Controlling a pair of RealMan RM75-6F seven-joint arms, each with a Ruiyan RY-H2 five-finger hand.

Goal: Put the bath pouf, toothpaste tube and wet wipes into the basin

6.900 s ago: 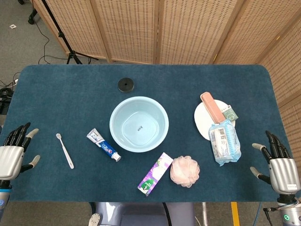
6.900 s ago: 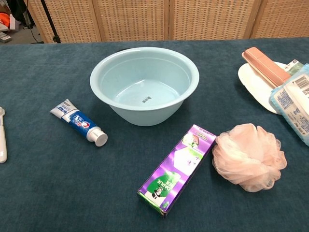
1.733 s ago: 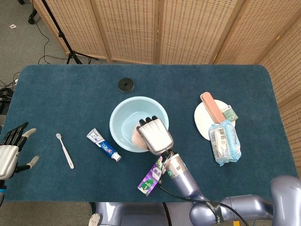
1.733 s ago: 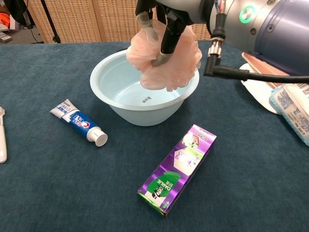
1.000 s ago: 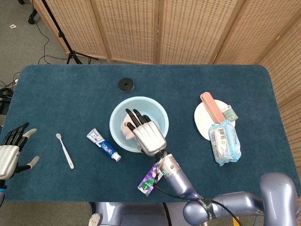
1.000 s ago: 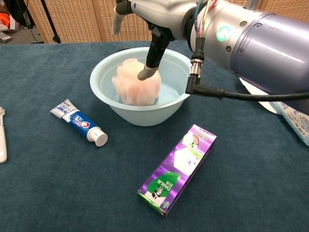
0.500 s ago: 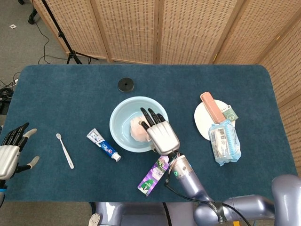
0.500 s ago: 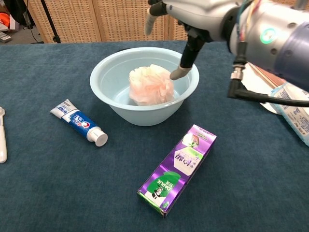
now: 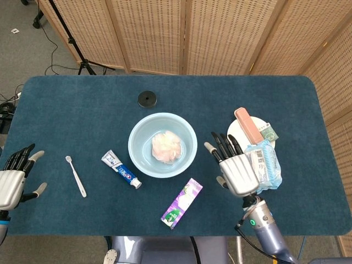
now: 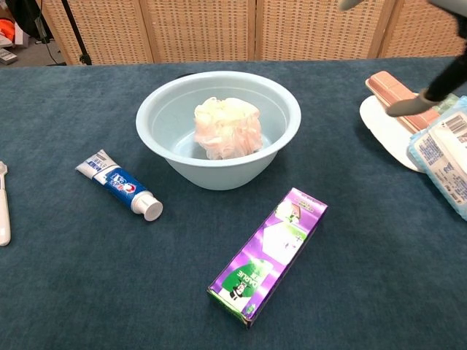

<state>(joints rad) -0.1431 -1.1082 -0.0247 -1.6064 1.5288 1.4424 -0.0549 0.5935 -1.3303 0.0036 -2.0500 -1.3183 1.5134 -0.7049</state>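
1. the left hand (image 9: 12, 184) hangs off the left edge of the table (image 9: 82, 110), fingers spread, holding nothing.
2. a white toothbrush (image 9: 76, 176) lies near the left edge, well apart from that hand.
3. the toothpaste tube (image 9: 121, 169) lies on the cloth just left of the basin (image 9: 137, 132), cap pointing toward the front edge.
4. a black round disc (image 9: 147, 99) sits behind the basin, toward the back edge.
5. the light blue basin stands mid-table; the pink bath pouf (image 9: 167, 147) rests inside it.
6. a purple box (image 9: 182, 203) lies slantwise near the front edge, in front of the basin.
7. the right hand (image 9: 234, 165) hovers between the basin and the wet wipes (image 9: 264, 165), fingers straight and apart, gripping nothing; its right side overlaps the pack in the head view.
8. the wet wipes lie toward the right edge, partly on a white plate (image 9: 236, 140).
9. a pink case (image 9: 247, 125) rests slantwise across that plate, with a small green packet (image 9: 269, 132) beside it.
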